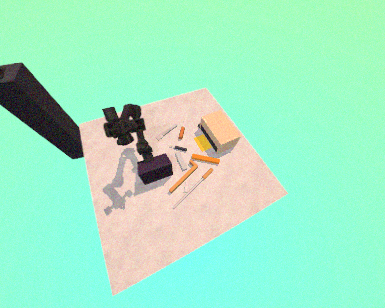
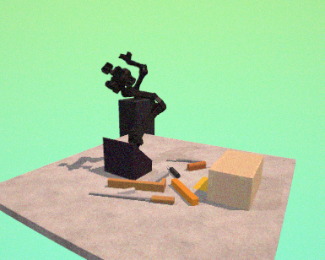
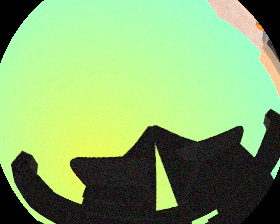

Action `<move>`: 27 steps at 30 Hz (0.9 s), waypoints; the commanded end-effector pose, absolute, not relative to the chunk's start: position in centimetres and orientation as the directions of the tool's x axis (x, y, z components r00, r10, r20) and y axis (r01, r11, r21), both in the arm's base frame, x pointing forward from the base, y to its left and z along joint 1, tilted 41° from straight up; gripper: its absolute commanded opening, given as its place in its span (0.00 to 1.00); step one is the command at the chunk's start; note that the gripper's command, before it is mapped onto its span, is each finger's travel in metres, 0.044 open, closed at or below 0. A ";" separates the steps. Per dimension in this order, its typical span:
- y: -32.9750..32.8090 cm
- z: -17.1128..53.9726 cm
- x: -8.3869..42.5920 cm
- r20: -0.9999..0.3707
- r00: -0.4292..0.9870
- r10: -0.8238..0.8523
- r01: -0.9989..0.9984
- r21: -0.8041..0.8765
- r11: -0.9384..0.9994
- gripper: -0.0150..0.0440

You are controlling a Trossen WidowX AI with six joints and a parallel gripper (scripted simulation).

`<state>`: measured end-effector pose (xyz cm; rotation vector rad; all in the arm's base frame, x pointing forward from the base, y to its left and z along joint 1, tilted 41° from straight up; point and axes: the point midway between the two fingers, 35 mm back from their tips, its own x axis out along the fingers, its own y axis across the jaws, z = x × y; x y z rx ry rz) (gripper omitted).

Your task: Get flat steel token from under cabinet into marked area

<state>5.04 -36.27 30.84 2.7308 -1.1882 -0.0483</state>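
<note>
The setting reads as a bare robot test bench, closest to a lab, though the room itself cannot be named for certain. A dark jointed arm (image 1: 143, 145) (image 2: 158, 101) rises from a dark block (image 1: 156, 170) (image 2: 124, 160) on a square, mottled pinkish table (image 1: 137, 240) (image 2: 158, 228). Near the arm lie thin rods and orange-handled pieces, among them an L-shaped orange bar (image 1: 183, 178) (image 2: 134, 185), around a plain tan box-like cabinet (image 1: 219, 131) (image 2: 230, 186) with a yellow patch (image 1: 203, 143) (image 2: 202, 184) at its front. A tall dark pedestal (image 1: 37, 110) (image 2: 128, 116) stands beyond the table. Smooth green to turquoise colour fills the surroundings.
</note>
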 end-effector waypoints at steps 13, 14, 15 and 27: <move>-36.3 30.0 8.2 -0.002 0.735 -0.678 -0.651 0.279 -0.706 0.70; -36.3 29.9 8.7 -0.008 0.743 -0.669 -0.637 0.296 -0.711 0.71; -36.2 29.8 9.2 -0.015 0.752 -0.660 -0.623 0.314 -0.717 0.71; -35.0 28.3 15.1 -0.089 0.844 -0.529 -0.419 0.505 -0.754 0.71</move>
